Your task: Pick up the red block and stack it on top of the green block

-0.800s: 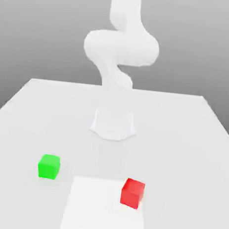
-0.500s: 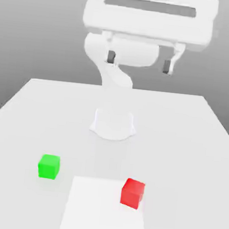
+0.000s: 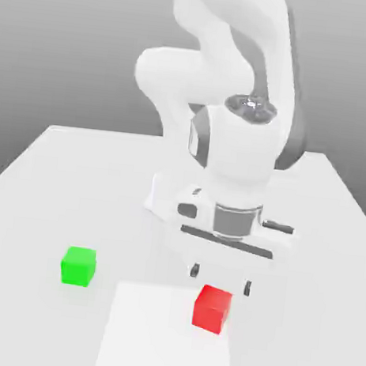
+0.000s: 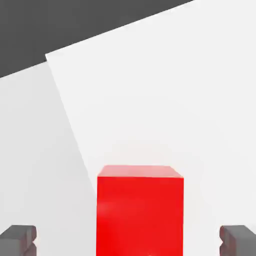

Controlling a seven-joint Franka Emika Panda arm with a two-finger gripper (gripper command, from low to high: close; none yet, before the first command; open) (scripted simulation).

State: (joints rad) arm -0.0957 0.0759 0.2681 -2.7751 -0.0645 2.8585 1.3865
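The red block (image 3: 212, 308) rests on the table near the front, on the edge of a brighter white patch. My gripper (image 3: 221, 279) hangs open just behind and slightly above it, one dark fingertip (image 3: 197, 269) on each side of the block's line. In the hand view the red block (image 4: 140, 210) sits between the two fingertips (image 4: 18, 238), with wide gaps to both, untouched. The green block (image 3: 78, 266) stands alone on the table toward the exterior view's left, well apart from the gripper.
A brighter white rectangle (image 3: 154, 338) lies on the grey-white table (image 3: 314, 255) at the front. The arm's base (image 3: 162, 198) stands at mid-table behind the gripper. The table's far edge (image 4: 110, 37) shows in the hand view.
The hand has come down from high above the table to just over the red block, fingers staying open. Neither block has moved.
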